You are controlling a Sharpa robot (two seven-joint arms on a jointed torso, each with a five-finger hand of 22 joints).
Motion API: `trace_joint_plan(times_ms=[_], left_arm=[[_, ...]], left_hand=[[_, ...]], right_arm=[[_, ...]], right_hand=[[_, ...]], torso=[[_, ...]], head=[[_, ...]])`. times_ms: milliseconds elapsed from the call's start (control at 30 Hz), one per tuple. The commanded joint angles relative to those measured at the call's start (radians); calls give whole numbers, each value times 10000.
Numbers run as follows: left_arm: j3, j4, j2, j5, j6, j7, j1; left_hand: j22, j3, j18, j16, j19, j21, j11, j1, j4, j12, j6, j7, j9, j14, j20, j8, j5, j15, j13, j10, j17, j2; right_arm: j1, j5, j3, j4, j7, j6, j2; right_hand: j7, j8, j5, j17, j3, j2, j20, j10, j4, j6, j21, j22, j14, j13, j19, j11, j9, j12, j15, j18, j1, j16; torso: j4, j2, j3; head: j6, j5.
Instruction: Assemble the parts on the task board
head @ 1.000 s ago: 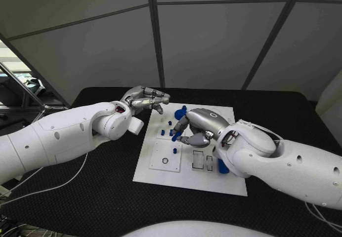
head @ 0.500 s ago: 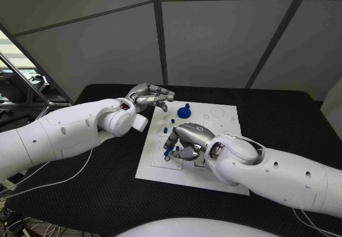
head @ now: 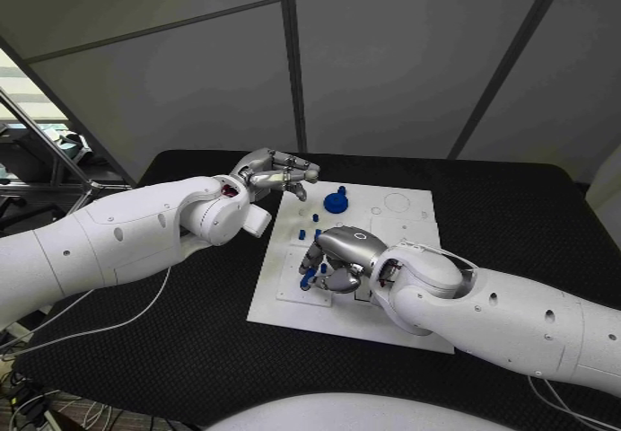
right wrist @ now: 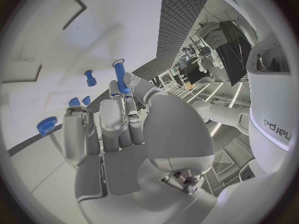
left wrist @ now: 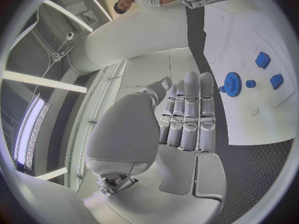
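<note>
Task board [head: 389, 316] bears blue parts | right robot hand [head: 334, 262] pinches blue pin [right wrist: 121, 76] | left robot hand [head: 275, 172] empty, fingers curled

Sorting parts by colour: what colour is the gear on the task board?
Blue gear, clearest in the left wrist view.

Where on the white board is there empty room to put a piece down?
The task board's near left corner lies bare, and so does its far right corner beyond the blue gear. It is crowded mid-board, where the right hand holds a blue peg beside other small blue parts.
</note>
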Motion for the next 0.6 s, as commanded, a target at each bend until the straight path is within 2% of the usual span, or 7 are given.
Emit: trace_joint_plan(times_ms=[33,600], left_arm=[[10,-1,16,42,76,104,15],[10,-6,4,42,89,84,15]], left_hand=[[-11,-23,-57,-47,21,-70,31,29,-63,-21,16,74,-1,-69,11,-55,58,9,17,-12,-10,69],[-11,-23,-57,-47,21,-70,31,29,-63,-21,16,74,-1,-69,11,-55,58,9,17,-12,-10,69]], right_arm=[[11,-230,0,-6,-84,398,16],[10,-749,-4,7,-547,674,46]], right_hand=[[37,-49,36,-8,40,80,-70,249,-4,18,-14,1295,86,18,298,-186,-9,0,-48,-94,33,7],[36,-44,29,-3,45,93,-65,267,10,46,-22,1287,82,23,291,-186,-3,-18,-44,-91,-9,17]], torso=[[6,-4,4],[9,-1,-5]], head=[[-27,2],[-53,7]])
